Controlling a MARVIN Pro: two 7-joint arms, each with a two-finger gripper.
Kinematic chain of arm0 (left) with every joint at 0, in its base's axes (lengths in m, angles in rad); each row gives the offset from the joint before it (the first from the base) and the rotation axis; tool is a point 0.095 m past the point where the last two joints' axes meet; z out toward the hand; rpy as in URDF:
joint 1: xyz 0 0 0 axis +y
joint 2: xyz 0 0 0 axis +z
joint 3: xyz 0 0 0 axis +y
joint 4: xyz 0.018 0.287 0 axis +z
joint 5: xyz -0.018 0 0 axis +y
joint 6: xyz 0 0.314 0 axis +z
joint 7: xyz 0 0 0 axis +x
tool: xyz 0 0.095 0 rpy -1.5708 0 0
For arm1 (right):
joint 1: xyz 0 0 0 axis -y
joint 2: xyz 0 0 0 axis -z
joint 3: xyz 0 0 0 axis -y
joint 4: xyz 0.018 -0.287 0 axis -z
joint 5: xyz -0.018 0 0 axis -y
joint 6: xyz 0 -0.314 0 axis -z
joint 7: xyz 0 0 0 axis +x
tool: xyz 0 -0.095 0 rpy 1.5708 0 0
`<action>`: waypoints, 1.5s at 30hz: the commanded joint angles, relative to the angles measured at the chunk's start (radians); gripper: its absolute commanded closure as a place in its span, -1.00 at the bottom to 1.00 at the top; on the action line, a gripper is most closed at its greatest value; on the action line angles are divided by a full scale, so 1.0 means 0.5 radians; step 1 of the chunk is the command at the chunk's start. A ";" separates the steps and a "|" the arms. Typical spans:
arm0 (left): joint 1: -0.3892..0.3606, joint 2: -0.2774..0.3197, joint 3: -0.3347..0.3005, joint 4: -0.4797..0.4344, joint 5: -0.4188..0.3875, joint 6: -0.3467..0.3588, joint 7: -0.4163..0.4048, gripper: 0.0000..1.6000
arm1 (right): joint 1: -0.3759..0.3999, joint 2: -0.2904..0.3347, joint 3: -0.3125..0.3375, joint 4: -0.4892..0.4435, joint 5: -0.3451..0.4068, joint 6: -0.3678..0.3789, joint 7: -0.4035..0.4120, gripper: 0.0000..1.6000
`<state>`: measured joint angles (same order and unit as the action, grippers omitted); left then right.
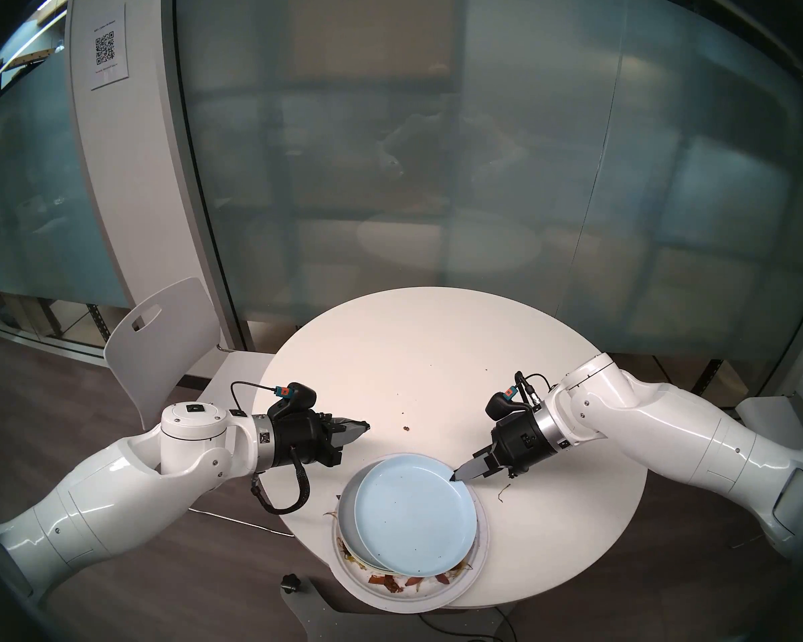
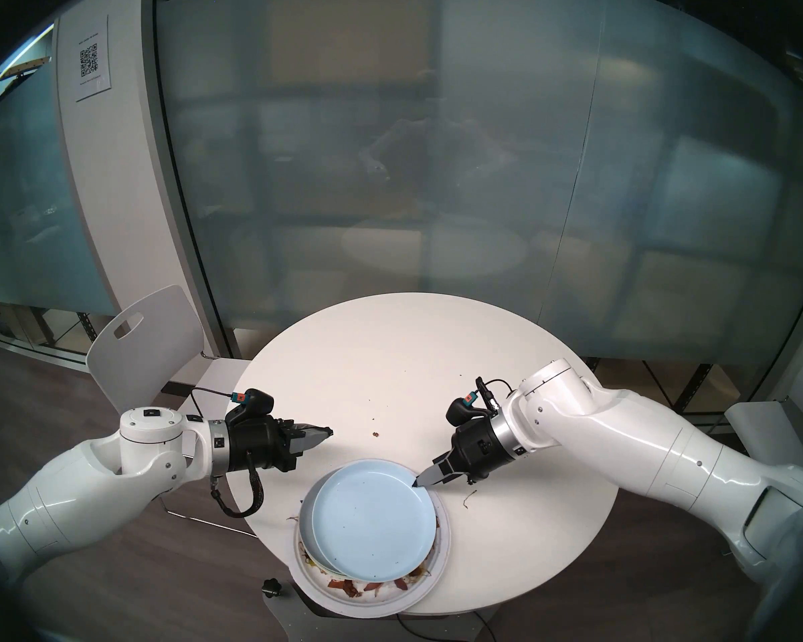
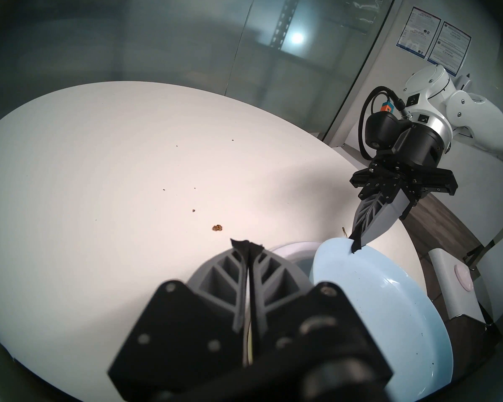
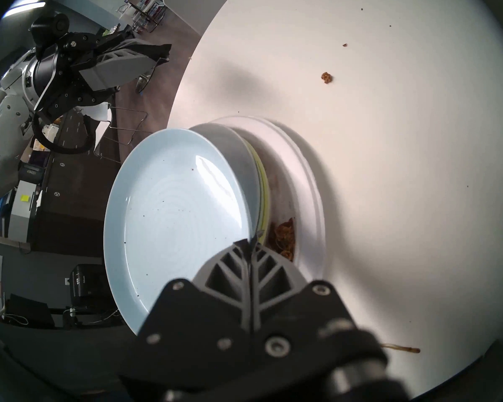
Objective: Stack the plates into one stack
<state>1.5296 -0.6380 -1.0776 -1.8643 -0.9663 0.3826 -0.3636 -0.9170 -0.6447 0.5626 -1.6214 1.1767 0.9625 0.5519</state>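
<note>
Head views show the right gripper (image 1: 455, 477) clenched on the light blue plate (image 1: 413, 516) rim, atop the stack (image 1: 358, 541), off-centre. Release now risks sliding. Left gripper (image 1: 365, 426) clenched, empty.

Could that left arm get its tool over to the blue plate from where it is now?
Probably yes. The left tool hangs shut above bare table, and nothing lies between it and the blue plate.
</note>
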 commanded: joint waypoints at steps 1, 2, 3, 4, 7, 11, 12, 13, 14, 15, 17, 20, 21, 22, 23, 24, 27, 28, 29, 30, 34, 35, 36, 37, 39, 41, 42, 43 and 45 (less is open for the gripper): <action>-0.011 -0.002 -0.018 -0.028 -0.007 -0.013 0.001 0.60 | 0.232 -0.092 -0.037 0.045 -0.014 -0.005 0.143 1.00; -0.011 -0.002 -0.018 -0.028 -0.007 -0.013 0.001 0.60 | 0.232 -0.099 -0.027 0.045 -0.031 -0.005 0.159 1.00; -0.011 -0.002 -0.018 -0.028 -0.007 -0.013 0.001 0.60 | 0.255 -0.102 -0.044 0.049 -0.034 -0.005 0.174 1.00; -0.011 -0.002 -0.019 -0.028 -0.007 -0.013 0.001 0.60 | 0.276 -0.105 -0.059 0.056 -0.041 -0.005 0.198 1.00; -0.010 -0.001 -0.019 -0.028 -0.007 -0.014 0.002 0.60 | 0.336 -0.110 -0.114 0.074 -0.073 -0.005 0.263 1.00; -0.010 -0.001 -0.019 -0.029 -0.008 -0.014 0.002 0.60 | 0.387 -0.120 -0.173 0.093 -0.110 -0.005 0.325 1.00; -0.009 -0.001 -0.019 -0.029 -0.008 -0.015 0.002 0.60 | 0.441 -0.133 -0.242 0.120 -0.128 -0.005 0.377 1.00; -0.009 -0.001 -0.020 -0.030 -0.008 -0.015 0.003 0.60 | 0.442 -0.143 -0.247 0.130 -0.143 -0.005 0.395 1.00; -0.009 -0.001 -0.020 -0.030 -0.008 -0.015 0.003 0.60 | 0.470 -0.152 -0.282 0.148 -0.153 -0.005 0.420 1.00; -0.009 -0.001 -0.020 -0.030 -0.009 -0.015 0.003 0.60 | 0.501 -0.161 -0.318 0.166 -0.160 -0.005 0.444 1.00; -0.008 0.000 -0.020 -0.030 -0.009 -0.016 0.004 0.60 | 0.547 -0.177 -0.372 0.197 -0.179 -0.005 0.489 1.00; -0.008 0.000 -0.020 -0.031 -0.009 -0.016 0.004 0.60 | 0.561 -0.194 -0.389 0.220 -0.203 -0.005 0.526 1.00; -0.008 0.000 -0.020 -0.031 -0.010 -0.016 0.004 0.60 | 0.584 -0.208 -0.413 0.241 -0.212 -0.005 0.545 1.00; -0.008 0.000 -0.020 -0.031 -0.010 -0.016 0.005 0.60 | 0.625 -0.233 -0.457 0.276 -0.227 -0.005 0.583 1.00; -0.008 0.000 -0.020 -0.031 -0.010 -0.016 0.005 0.60 | 0.625 -0.233 -0.457 0.276 -0.227 -0.005 0.583 1.00; -0.008 0.000 -0.020 -0.031 -0.010 -0.016 0.005 0.60 | 0.637 -0.243 -0.470 0.289 -0.233 -0.005 0.597 1.00; -0.007 0.001 -0.020 -0.032 -0.011 -0.017 0.005 0.60 | 0.709 -0.269 -0.547 0.342 -0.232 -0.005 0.657 1.00; -0.007 0.001 -0.020 -0.032 -0.011 -0.017 0.006 0.60 | 0.734 -0.282 -0.574 0.366 -0.245 -0.005 0.688 1.00; -0.007 0.001 -0.020 -0.032 -0.011 -0.017 0.006 0.60 | 0.747 -0.288 -0.588 0.377 -0.250 -0.005 0.704 1.00; -0.007 0.001 -0.020 -0.032 -0.011 -0.017 0.006 0.60 | 0.747 -0.288 -0.588 0.377 -0.250 -0.005 0.704 1.00; -0.007 0.001 -0.020 -0.033 -0.012 -0.018 0.007 0.60 | 0.811 -0.319 -0.656 0.420 -0.257 -0.005 0.752 1.00; -0.007 0.001 -0.020 -0.033 -0.012 -0.018 0.007 0.60 | 0.835 -0.330 -0.683 0.430 -0.249 -0.005 0.756 1.00; -0.007 0.001 -0.020 -0.032 -0.012 -0.018 0.007 0.60 | 0.844 -0.344 -0.691 0.438 -0.245 -0.005 0.758 1.00; -0.007 0.002 -0.020 -0.032 -0.012 -0.018 0.007 0.60 | 0.858 -0.357 -0.707 0.447 -0.238 -0.005 0.758 1.00; -0.007 0.002 -0.019 -0.032 -0.012 -0.018 0.007 0.60 | 0.877 -0.385 -0.726 0.458 -0.227 -0.005 0.754 1.00; -0.007 0.002 -0.019 -0.032 -0.013 -0.018 0.007 0.60 | 0.893 -0.403 -0.743 0.466 -0.216 -0.005 0.755 1.00; -0.008 0.002 -0.019 -0.032 -0.013 -0.018 0.007 0.60 | 0.897 -0.415 -0.738 0.469 -0.202 -0.005 0.751 1.00; -0.008 0.002 -0.019 -0.032 -0.013 -0.018 0.006 0.60 | 0.906 -0.424 -0.742 0.471 -0.196 -0.005 0.749 1.00; -0.008 0.002 -0.019 -0.032 -0.013 -0.018 0.006 0.60 | 0.938 -0.446 -0.748 0.475 -0.169 -0.005 0.750 1.00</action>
<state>1.5298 -0.6366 -1.0778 -1.8648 -0.9705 0.3811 -0.3621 -0.5213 -0.8208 0.1834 -1.3792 1.0557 0.9623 0.8638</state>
